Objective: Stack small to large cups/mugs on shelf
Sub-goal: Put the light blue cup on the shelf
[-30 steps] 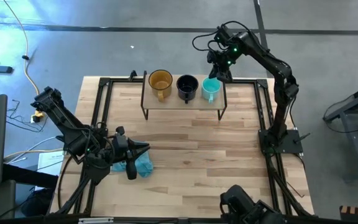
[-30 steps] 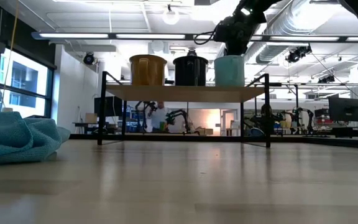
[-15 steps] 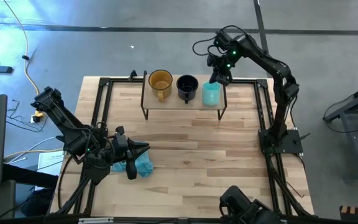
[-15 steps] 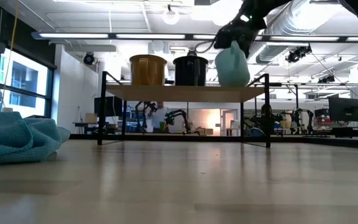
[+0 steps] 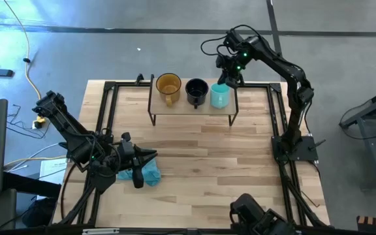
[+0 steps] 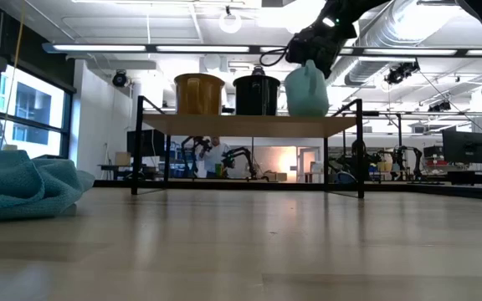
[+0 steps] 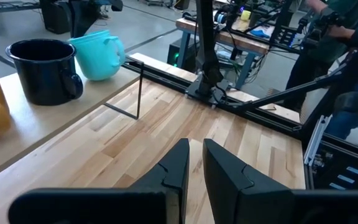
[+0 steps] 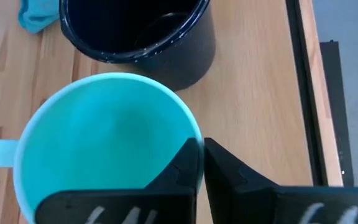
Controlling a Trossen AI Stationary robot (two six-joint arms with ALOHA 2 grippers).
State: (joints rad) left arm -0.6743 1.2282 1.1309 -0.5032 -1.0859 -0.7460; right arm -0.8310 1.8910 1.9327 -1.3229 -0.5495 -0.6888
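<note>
- I am looking down on the worktop (image 5: pixel 194 163), a big wooden surface with both arms on it, and nothing on it is nested yet.
- I am seeing the shelf (image 5: pixel 191 106) standing at the far edge of the worktop, with all three mugs in a row on or over its board.
- I am reading the amber mug (image 5: pixel 168 85) as the widest; it is sitting upright at the left end of the shelf, empty as far as I can tell.
- I am finding the black mug (image 5: pixel 196 91) upright in the middle, just beside the amber one and apart from it.
- I am watching the teal mug (image 6: pixel 307 90) at the right end; in the low view it is tilting and looking lifted off the board, close beside the black mug.
- I am working the right end effector (image 8: pixel 197 163): its fingers are pinched narrow on the teal mug's rim, one inside and one outside the wall.
- I am leaving the left end effector (image 7: pixel 195 158) parked high over the near left of the worktop by the blue cloth (image 5: pixel 147 173), its fingers nearly together and holding nothing.
- I am judging the task to be at its first real step: the smallest mug is in hand, no cup is inside another, so both nestings are left to do.
</note>
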